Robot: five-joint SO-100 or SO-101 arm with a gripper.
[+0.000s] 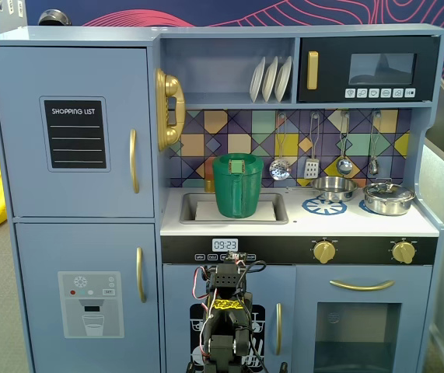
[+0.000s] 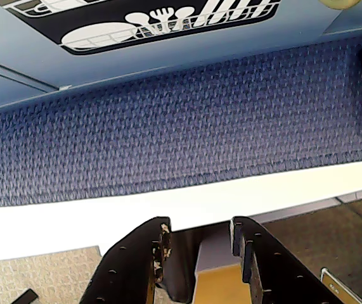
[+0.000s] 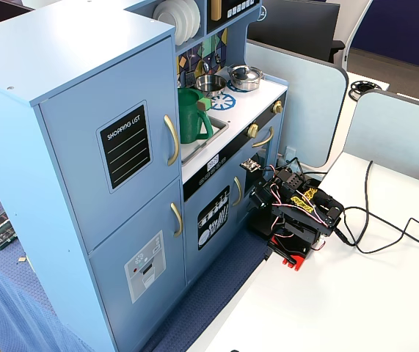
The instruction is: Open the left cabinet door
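The left cabinet door (image 1: pixel 74 132) is the large blue-grey door with the black "SHOPPING LIST" panel, at the toy kitchen's upper left. It is closed, and its curved gold handle (image 1: pixel 134 161) runs along its right edge. The door (image 3: pixel 117 158) and handle (image 3: pixel 172 139) also show in the side fixed view. My arm (image 1: pixel 225 315) is folded low in front of the kitchen's middle, far below and to the right of that handle, and sits on the white table (image 3: pixel 297 216). In the wrist view my gripper (image 2: pixel 200 223) is open and empty, pointing down at the floor cloth.
A blue door with a water-dispenser graphic (image 1: pixel 89 303) sits below the task door. The small door with a dishware picture (image 2: pixel 168 19) is close ahead of the gripper. A green pitcher (image 1: pixel 238 185) stands in the sink. Blue cloth (image 2: pixel 181 120) lies along the cabinet base. Cables (image 3: pixel 385 231) trail on the table.
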